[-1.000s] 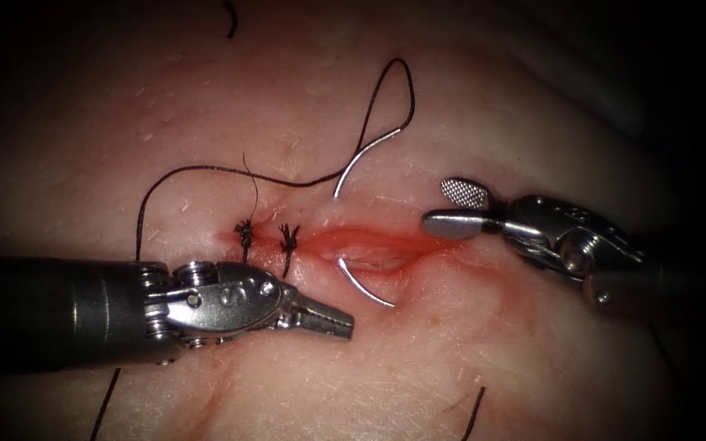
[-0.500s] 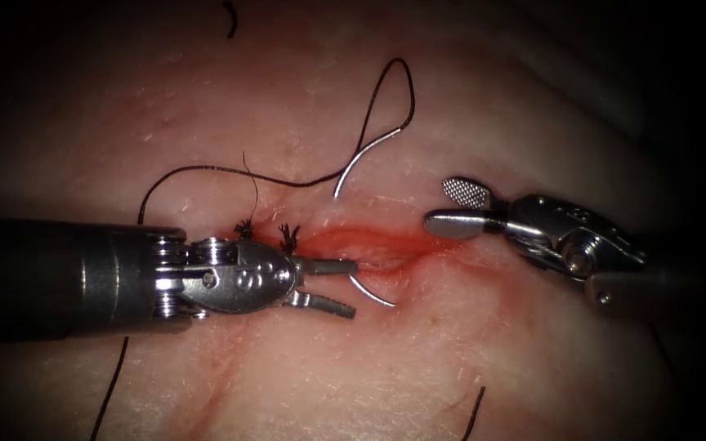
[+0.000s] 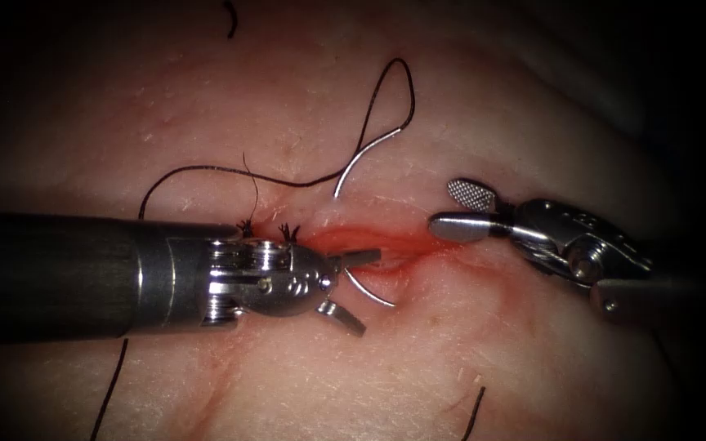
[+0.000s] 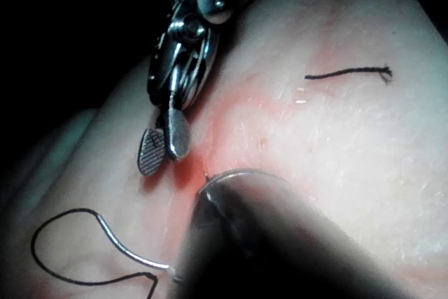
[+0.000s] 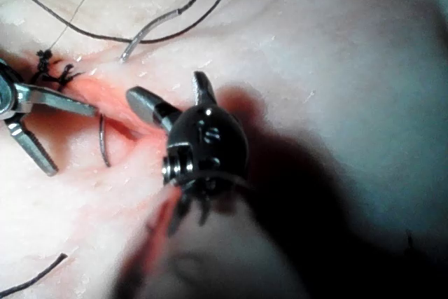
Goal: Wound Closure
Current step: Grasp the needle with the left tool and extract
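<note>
The curved needle [image 3: 367,287] sits in the tissue [image 3: 467,106]. Its tip part comes out at the cut's [image 3: 386,243] near edge, and its tail part [image 3: 361,159] rises beyond the far edge, trailing black thread [image 3: 206,170]. My left tool [image 3: 367,292] is open, one jaw on each side of the exposed tip part, holding nothing. At the cut's right end, my right tool [image 3: 443,207] is open and holds nothing. In the right wrist view, the left tool is near the needle [image 5: 103,141]. The left wrist view has the needle's tail [image 4: 129,250].
Two tied knots [image 3: 267,231] close the cut's left end, just above the left tool's wrist. Red fluid [image 3: 345,239] lines the open part. Cut ends of thread lie at the top [image 3: 230,18] and bottom right [image 3: 474,412].
My left tool has moved right and up to the needle's exposed tip part, and its jaws have opened wide around it. The right tool has barely shifted. The needle has not moved.
</note>
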